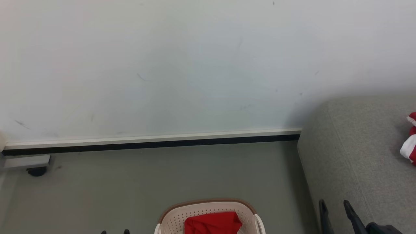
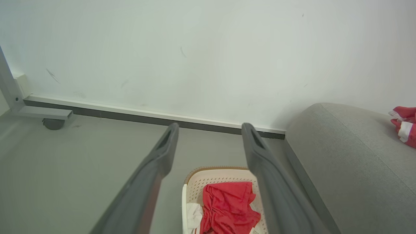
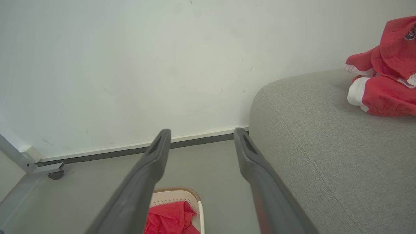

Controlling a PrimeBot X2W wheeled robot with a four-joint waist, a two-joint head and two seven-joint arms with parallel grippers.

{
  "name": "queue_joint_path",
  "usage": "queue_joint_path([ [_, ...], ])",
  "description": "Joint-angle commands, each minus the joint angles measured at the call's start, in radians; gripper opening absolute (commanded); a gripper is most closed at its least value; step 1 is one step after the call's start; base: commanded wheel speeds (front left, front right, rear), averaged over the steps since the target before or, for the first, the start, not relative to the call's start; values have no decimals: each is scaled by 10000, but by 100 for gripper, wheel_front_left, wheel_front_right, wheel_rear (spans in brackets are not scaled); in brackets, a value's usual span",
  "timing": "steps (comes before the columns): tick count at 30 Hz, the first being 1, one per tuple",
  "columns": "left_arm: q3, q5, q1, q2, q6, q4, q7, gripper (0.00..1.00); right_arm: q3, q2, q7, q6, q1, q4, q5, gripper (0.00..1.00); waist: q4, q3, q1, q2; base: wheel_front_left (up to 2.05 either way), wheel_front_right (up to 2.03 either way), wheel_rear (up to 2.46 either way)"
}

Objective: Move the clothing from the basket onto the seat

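The cream basket (image 1: 208, 211) stands on the floor at the bottom centre of the head view, with red clothing (image 1: 213, 223) lying inside it. Another red and white garment (image 1: 410, 139) lies on the grey seat (image 1: 351, 156) at the right. My left gripper (image 1: 114, 232) shows just its two fingertips left of the basket and stands open; in its wrist view the left gripper (image 2: 210, 128) points level toward the wall, with the basket (image 2: 214, 182) and its clothing (image 2: 229, 208) lower down ahead. My right gripper (image 1: 335, 204) is open beside the seat's front edge, empty in the right wrist view (image 3: 201, 134).
A white wall with a dark skirting strip (image 1: 149, 143) runs behind the grey floor. A metal frame foot with a castor (image 1: 36, 170) stands at the far left by the wall. The seat's rounded corner (image 3: 269, 97) lies close to my right fingers.
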Motion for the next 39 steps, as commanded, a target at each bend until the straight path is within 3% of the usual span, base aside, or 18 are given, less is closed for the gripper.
queue_joint_path([
  [1,-89,28,-172,6,-77,129,-43,100,46,20,90,-3,-55,-30,-147,100,-131,111,0,0,0,0,0],
  [12,-1006,207,-2291,53,-374,1821,667,100,630,16,471,-3,-633,-455,-741,100,-1551,1721,0,0,0,0,0],
  [20,-1560,360,-4434,333,-486,4254,1601,100,1079,18,109,-1,-1377,-490,-531,100,-3022,3884,0,0,0,0,0],
  [27,-1600,601,-6231,750,-270,6064,2552,100,1584,27,-423,-1,-2099,-245,-177,100,-4210,5715,0,0,0,0,0],
  [39,-2202,1343,-8212,1007,102,7694,3172,100,2418,32,-1479,-1,-2999,127,703,100,-5004,7932,0,0,0,0,0],
])
